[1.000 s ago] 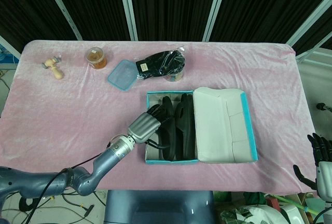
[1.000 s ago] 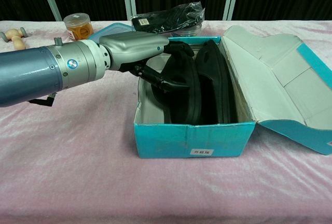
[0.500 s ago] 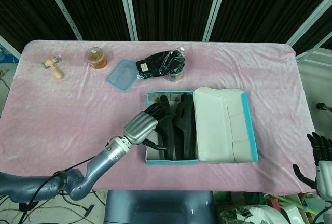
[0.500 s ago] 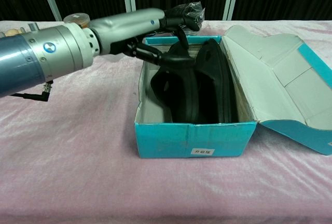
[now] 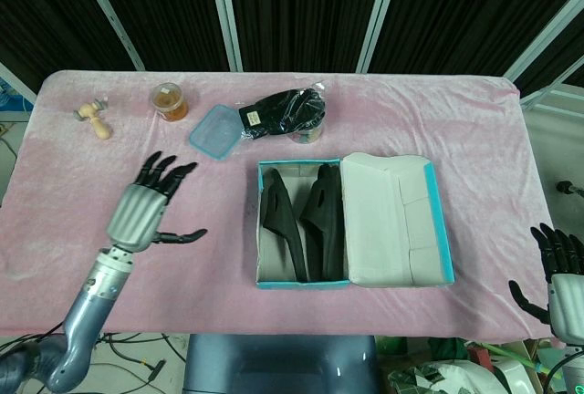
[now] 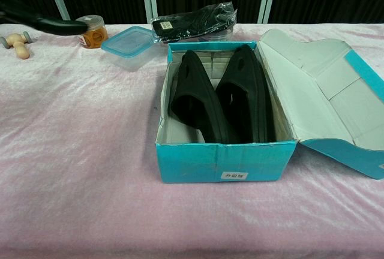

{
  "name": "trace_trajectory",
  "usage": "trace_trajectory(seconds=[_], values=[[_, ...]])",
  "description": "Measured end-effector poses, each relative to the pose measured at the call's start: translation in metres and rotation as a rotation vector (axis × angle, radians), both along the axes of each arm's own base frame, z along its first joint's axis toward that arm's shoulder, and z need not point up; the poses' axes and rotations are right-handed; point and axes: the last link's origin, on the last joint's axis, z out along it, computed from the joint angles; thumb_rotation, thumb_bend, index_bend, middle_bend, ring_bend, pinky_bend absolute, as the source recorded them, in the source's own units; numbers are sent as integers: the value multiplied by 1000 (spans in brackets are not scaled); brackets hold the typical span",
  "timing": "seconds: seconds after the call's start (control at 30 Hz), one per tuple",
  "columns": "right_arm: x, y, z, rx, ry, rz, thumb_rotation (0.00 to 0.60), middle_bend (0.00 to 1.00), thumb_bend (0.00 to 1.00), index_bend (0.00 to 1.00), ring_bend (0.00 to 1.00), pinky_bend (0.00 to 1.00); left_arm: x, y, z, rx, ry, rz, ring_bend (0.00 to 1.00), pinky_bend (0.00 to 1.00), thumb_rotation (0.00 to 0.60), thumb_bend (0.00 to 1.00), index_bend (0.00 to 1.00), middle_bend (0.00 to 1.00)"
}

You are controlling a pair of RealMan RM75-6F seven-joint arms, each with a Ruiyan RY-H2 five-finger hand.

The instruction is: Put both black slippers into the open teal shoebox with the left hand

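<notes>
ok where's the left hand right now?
In the head view the left hand hovers open over the pink table, well left of the teal shoebox. Both black slippers sit inside the box.

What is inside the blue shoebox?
Two black slippers lie side by side in the teal shoebox. The box floor beneath them is mostly hidden.

Both black slippers [image 6: 222,100] lie tilted inside the open teal shoebox [image 6: 225,163].

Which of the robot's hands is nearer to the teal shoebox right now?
Left. The left hand hangs open over the pink cloth, just left of the teal shoebox. The right hand sits past the table's right front corner, farther from the box.
</notes>
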Motion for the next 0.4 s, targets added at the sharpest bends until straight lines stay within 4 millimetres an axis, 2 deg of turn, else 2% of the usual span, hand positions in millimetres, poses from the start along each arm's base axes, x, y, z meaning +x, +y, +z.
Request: trace_trajectory(seconds=[0.17, 0.4], values=[[5, -5, -3, 8, 18, 20, 600, 28, 228, 0, 0, 31, -60, -37, 36, 156, 76, 210, 84, 4, 311, 70, 87, 197], [9, -8, -6, 15, 38, 34, 600, 27, 228, 0, 0, 26, -115, -82, 54, 202, 104, 405, 81, 0, 351, 71, 70, 183]])
